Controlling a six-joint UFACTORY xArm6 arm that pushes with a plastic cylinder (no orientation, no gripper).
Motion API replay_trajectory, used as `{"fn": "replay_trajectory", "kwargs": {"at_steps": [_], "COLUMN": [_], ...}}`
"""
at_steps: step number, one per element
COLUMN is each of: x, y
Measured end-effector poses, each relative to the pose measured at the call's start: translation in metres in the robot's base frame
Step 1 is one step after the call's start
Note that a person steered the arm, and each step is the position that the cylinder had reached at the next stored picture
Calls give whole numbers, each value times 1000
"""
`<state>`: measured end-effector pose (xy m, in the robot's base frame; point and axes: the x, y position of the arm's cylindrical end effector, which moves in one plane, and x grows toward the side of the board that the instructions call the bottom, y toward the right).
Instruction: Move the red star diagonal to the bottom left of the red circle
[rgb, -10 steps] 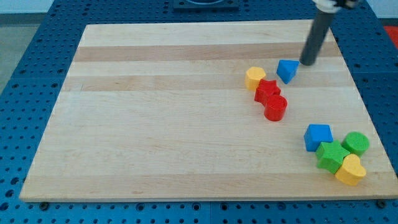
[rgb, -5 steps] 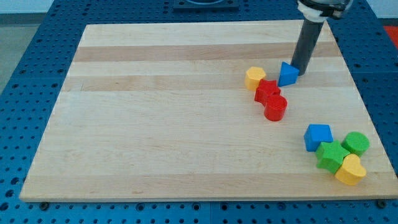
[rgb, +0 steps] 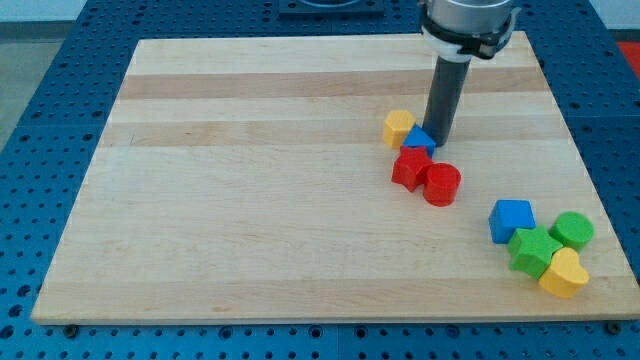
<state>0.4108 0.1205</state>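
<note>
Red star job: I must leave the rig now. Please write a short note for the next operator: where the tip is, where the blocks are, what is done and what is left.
My tip is down on the board, against the small blue block, just above the red pair.
The red star touches the red circle on the circle's left and slightly higher. The yellow block sits above-left of the star, beside the blue one.
Done: nothing final; the star is not yet at the circle's bottom left.
Left: push the star down the view until it sits diagonally below-left of the circle, probably coming from above it.
</note>
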Motion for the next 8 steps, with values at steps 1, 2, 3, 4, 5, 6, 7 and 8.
{"fn": "replay_trajectory", "kwargs": {"at_steps": [1,2,3,4,5,6,7,8], "x": [18,40,61,82,103,108,108,109], "y": [-11,-24,-37,-51,-64,-69,-71,-80]}}
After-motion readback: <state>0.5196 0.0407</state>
